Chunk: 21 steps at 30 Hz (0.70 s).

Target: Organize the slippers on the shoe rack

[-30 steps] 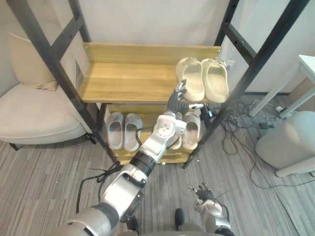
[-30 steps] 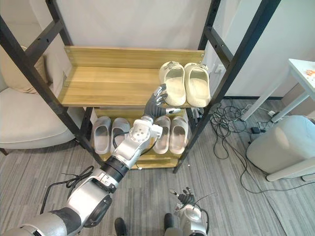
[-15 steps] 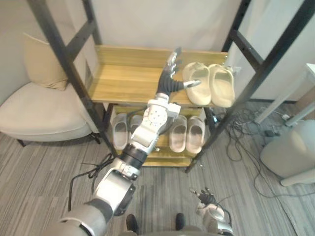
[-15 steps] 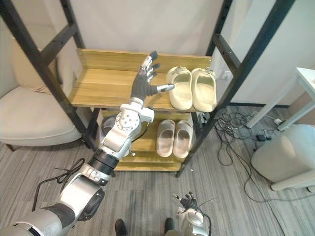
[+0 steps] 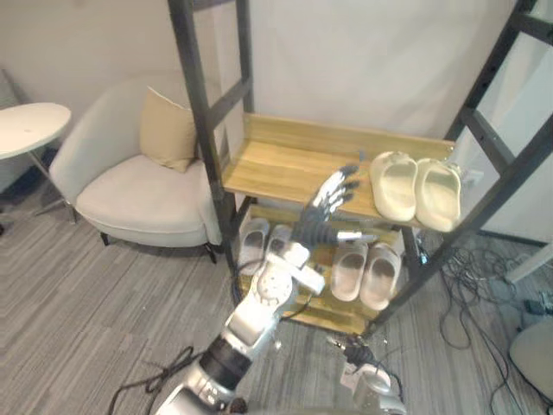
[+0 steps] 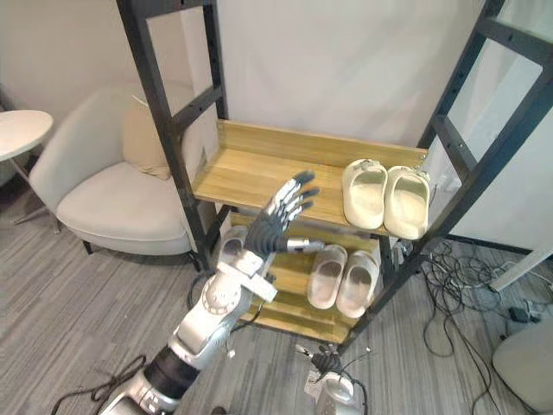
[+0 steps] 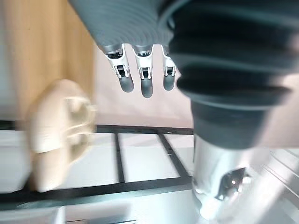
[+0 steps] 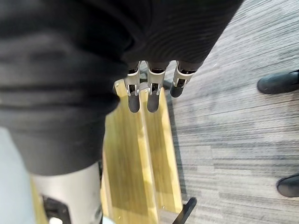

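Left hand (image 6: 275,220) raised in front of the shoe rack (image 5: 285,160), level with the upper shelf. Fingers straight and spread, thumb out to the side, nothing in it. It is apart from the slippers.

Cream slippers (image 5: 416,186): a pair, side by side, at the right end of the upper shelf.

Lower shelf: beige slippers (image 5: 367,270) at the right, grey slippers (image 5: 252,240) at the left, partly behind the arm.

Right hand (image 5: 356,356) low, near the floor. Its fingers look loose and empty, though it shows small.

Armchair (image 5: 130,186) left of the rack.
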Tool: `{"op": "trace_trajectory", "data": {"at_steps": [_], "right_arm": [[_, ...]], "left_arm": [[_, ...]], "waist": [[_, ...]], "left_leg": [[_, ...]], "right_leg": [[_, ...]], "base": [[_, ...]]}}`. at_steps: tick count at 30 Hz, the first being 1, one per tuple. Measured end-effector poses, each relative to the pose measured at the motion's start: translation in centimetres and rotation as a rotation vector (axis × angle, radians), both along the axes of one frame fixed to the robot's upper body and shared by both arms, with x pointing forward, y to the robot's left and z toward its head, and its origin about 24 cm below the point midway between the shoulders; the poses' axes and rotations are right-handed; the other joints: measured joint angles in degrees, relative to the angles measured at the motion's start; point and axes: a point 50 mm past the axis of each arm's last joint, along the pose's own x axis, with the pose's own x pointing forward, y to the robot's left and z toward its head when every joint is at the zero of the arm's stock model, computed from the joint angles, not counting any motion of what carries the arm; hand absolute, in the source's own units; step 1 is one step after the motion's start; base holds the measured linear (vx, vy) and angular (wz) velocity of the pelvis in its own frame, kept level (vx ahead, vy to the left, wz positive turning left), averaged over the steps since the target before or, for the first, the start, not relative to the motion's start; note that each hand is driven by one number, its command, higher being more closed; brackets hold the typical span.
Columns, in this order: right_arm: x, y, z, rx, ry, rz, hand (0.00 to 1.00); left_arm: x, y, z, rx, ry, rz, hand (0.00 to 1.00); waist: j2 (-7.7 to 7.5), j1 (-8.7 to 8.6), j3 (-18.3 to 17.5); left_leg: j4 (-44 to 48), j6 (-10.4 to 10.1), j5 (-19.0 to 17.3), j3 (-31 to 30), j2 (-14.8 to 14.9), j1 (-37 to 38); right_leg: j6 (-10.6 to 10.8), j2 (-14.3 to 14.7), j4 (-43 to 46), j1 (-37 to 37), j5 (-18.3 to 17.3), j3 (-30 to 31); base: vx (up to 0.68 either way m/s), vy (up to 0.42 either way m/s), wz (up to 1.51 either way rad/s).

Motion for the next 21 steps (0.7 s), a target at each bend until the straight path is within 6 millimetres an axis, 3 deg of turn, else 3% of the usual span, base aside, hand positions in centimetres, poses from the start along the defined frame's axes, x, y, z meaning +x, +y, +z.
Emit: {"op": "trace_trajectory", "data": {"at_steps": [4,6,10,15,21], "right_arm": [[-0.4,0.5,-0.1,0.000,0.007,0.036,0.00],[-1.1,0.2,-0.4,-0.008,0.022,0.045,0.00],[-3.5,-0.5,-1.8,-0.026,0.127,0.063,0.00],[-5.1,-2.1,-2.4,-0.076,0.189,0.083,0.00],[-7.6,-4.2,-2.6,-0.110,0.208,0.102,0.00]], "left_arm": [[-1.3,2.4,-7.9,0.165,0.274,0.070,0.00],[-2.8,5.0,-13.4,0.300,0.488,0.141,0.00],[-6.4,10.0,-19.7,0.495,0.771,0.263,0.00],[-11.1,15.6,-23.4,0.713,1.003,0.407,0.00],[-14.0,18.1,-24.3,0.737,1.116,0.533,0.00]], "waist": [[0.32,0.02,-0.74],[0.26,-0.32,-1.04],[-0.08,-0.77,-0.71],[-0.38,-1.32,1.06],[-0.12,-1.63,2.36]], "left_leg": [[-0.03,-0.36,0.27,-0.27,0.02,2.06],[-0.04,-0.54,0.15,-1.09,0.06,2.68],[0.26,-0.73,0.07,-1.46,0.02,3.86],[0.26,-0.98,-0.13,-1.98,-0.14,6.31],[0.26,-0.98,-0.85,-1.26,-0.08,8.02]], "right_leg": [[-0.04,0.29,-0.25,2.05,-0.94,-0.35],[-0.22,0.59,-1.21,2.87,-1.38,-0.33],[-0.05,0.92,-2.01,4.48,-1.06,-0.40],[-0.02,1.10,-2.99,7.34,-1.09,-0.56],[0.14,0.99,-1.32,7.75,-2.42,0.84]], "base": [[0.02,-0.019,0.03],[-0.01,-0.017,0.12],[0.01,-0.006,0.04],[0.00,0.000,0.00],[-0.01,0.002,-0.09]]}}
